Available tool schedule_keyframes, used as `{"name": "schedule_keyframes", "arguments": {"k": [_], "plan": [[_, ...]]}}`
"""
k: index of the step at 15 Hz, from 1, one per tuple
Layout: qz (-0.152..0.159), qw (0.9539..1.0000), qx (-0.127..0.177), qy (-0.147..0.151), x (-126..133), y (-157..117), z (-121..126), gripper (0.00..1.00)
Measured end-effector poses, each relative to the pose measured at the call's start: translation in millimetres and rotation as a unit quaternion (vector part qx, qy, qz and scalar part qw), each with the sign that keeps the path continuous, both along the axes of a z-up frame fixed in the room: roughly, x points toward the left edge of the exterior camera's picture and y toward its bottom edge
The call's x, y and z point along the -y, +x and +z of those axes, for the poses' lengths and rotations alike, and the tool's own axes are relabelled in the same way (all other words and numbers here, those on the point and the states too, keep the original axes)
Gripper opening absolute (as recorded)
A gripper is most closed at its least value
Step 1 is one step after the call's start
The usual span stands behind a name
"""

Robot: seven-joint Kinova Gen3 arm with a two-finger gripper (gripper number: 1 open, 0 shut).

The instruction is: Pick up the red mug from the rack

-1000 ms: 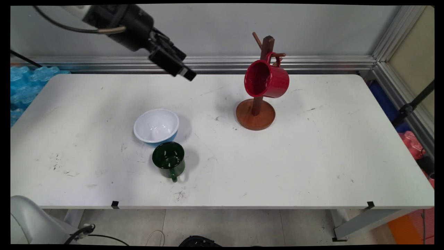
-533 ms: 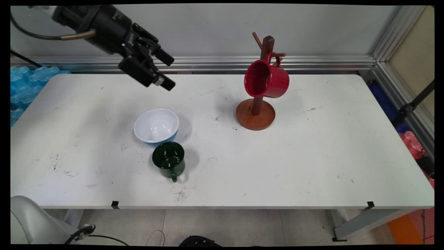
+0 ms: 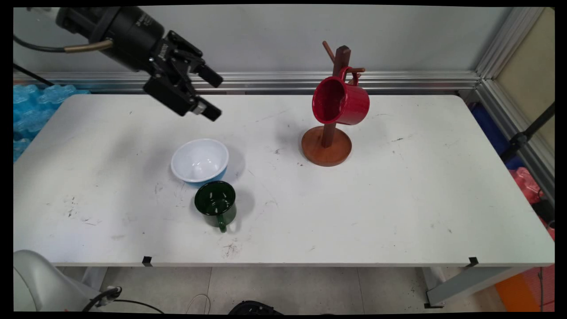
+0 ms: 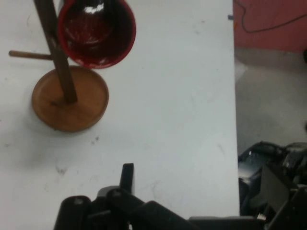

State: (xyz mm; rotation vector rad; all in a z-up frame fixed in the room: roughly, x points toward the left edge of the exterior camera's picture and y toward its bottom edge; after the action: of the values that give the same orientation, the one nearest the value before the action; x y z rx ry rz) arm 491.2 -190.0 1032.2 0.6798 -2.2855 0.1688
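Above the surface's [image 3: 398, 199] far-left part, the black end effector [image 3: 213, 95] hangs in the air, tilted down toward 4 o'clock, its two fingers spread wide and holding nothing; in the hand view only one finger [image 4: 126, 176] clearly rises from the lower edge. Nearest to it, toward 6 o'clock in the main view, stands a white bowl with a blue outside [image 3: 200, 160], upright and apart from the end effector. Just beside the bowl, at its 5 o'clock, stands a dark green mug [image 3: 215, 203], upright, its handle pointing toward the near edge; whether mug and bowl touch cannot be told. Well apart, toward 3 o'clock of the end effector, a wooden mug tree [image 3: 327, 146] stands on a round base, with a red mug [image 3: 339, 101] hung by its handle on a peg, mouth turned toward the left. Nothing stands between the end effector and the bowl, nor between it and the mug tree. The hand view shows the mug tree's base [image 4: 70, 98] and the red mug's mouth [image 4: 96, 31] at upper left, with bare surface [image 4: 182, 120] between them and the end effector. Blue packing material [image 3: 26, 110] lies beyond the surface's left edge.
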Motion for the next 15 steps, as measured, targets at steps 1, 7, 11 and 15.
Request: {"name": "schedule_keyframes", "arguments": {"k": [1,7,11,15], "plan": [[0.005,1.0,-0.005,0.003,1.5,-6.9,-0.1,1.0],[0.039,0.9985,-0.03,0.022,12.2,-47.6,-4.3,1.0],[0.079,0.9954,-0.043,0.035,26.8,-77.9,-14.1,1.0],[0.118,0.9904,-0.054,0.048,46.2,-113.7,-28.1,1.0]]}}
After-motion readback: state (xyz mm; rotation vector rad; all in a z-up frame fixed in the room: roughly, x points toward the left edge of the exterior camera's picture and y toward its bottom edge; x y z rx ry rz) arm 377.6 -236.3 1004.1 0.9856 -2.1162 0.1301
